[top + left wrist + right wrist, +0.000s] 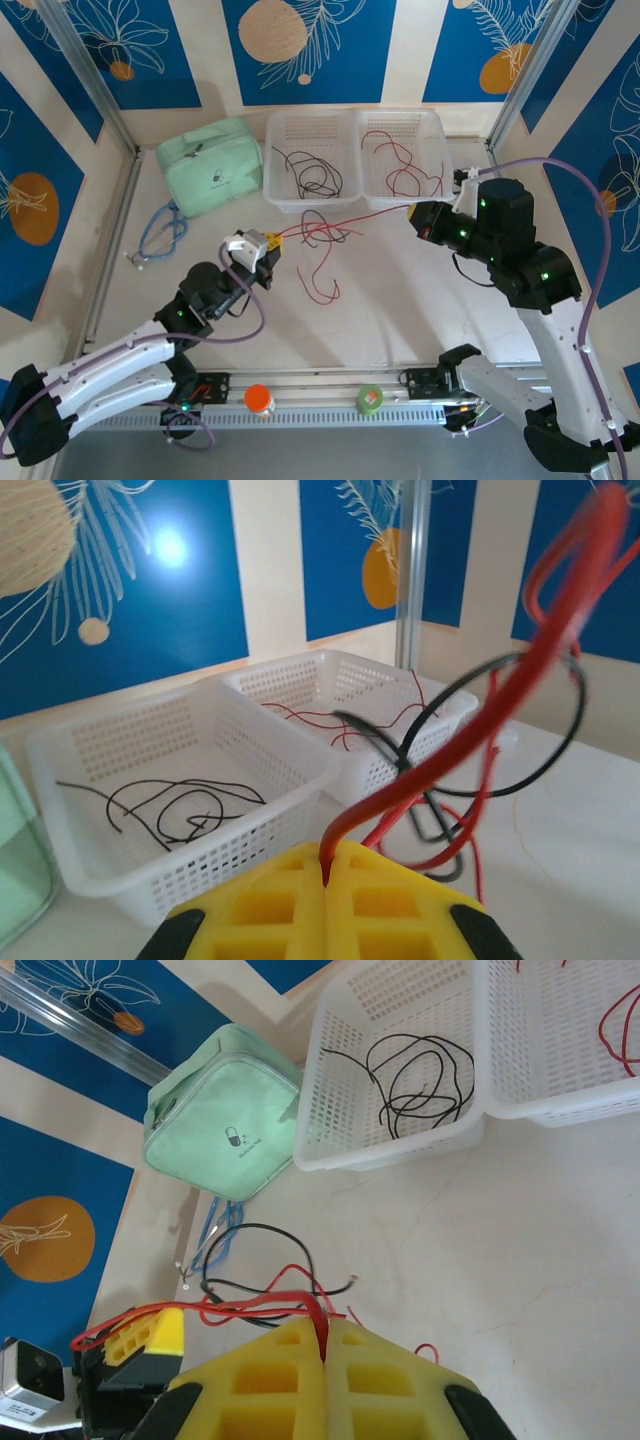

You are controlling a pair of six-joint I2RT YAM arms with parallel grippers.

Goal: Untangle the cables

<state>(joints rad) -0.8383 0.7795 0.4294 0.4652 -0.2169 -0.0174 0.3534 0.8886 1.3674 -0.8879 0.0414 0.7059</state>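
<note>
Top external: red cable (pixel 370 216) runs between left and right jaws, both clamped on it

Two baskets stand side by side, touching, at the middle of the table's (pixel 420 320) far edge: a left basket (pixel 300 203) and a right basket (pixel 385 203), each with cables (pixel 318 178) lying in it. A pouch (pixel 210 165) sits toward the far left corner, just left of the left basket, and a looped cord (pixel 160 232) lies just in front of it near the left edge. In front of the baskets, mid-table, a tangle (pixel 325 235) of more cables lies between the left gripper (pixel 272 245) and the right gripper (pixel 413 212); one cable (pixel 345 222) stretches from one gripper to the other. Two small round items (pixel 259 400) sit apart on a rail (pixel 310 405) along the near edge.
</note>
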